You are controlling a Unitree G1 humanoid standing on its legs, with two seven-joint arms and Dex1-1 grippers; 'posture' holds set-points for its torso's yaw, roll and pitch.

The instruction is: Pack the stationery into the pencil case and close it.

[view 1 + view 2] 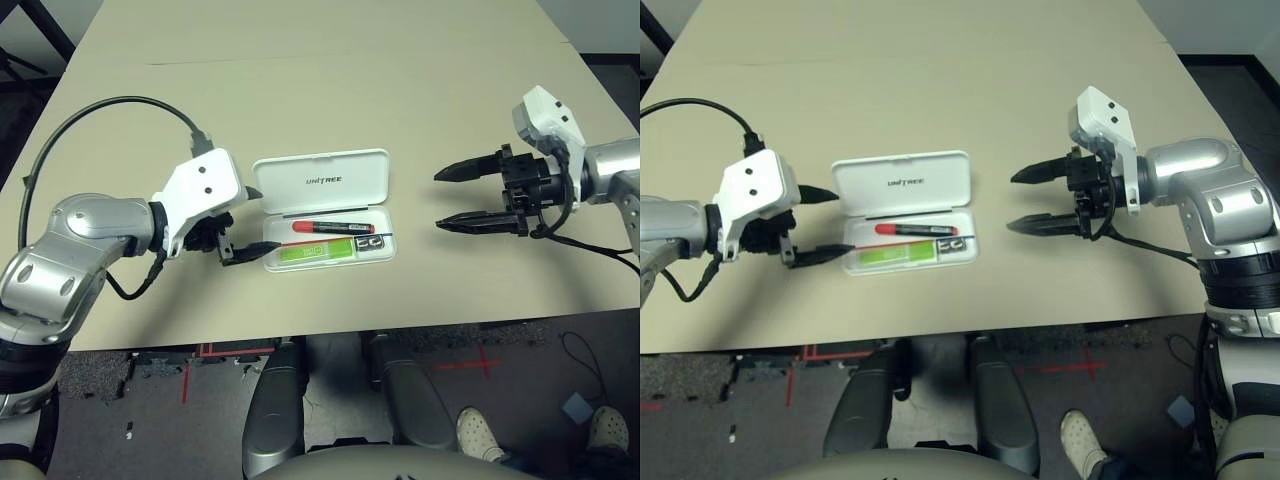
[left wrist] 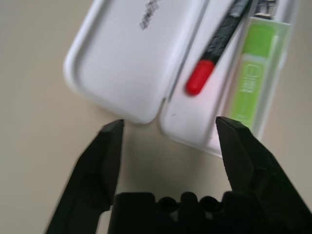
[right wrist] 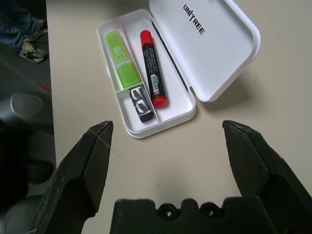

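You had the red marker (image 3: pixel 154 73), green stick (image 3: pixel 121 57) and small dark piece (image 3: pixel 140 103) packed in the white case (image 3: pixel 174 113) between your left pincer (image 1: pixel 267 220) and right pincer (image 1: pixel 437 202), both wide and empty, leaving only the far-side lid (image 1: pixel 350 188) to shut

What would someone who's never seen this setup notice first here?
Probably the white pencil case, lying open in the middle of the table with its UNITREE lid raised. Next, the lime-green stick and the black marker with red ends, lying side by side in separate compartments inside it. Then the two black grippers, left and right, standing open on either side of the case.
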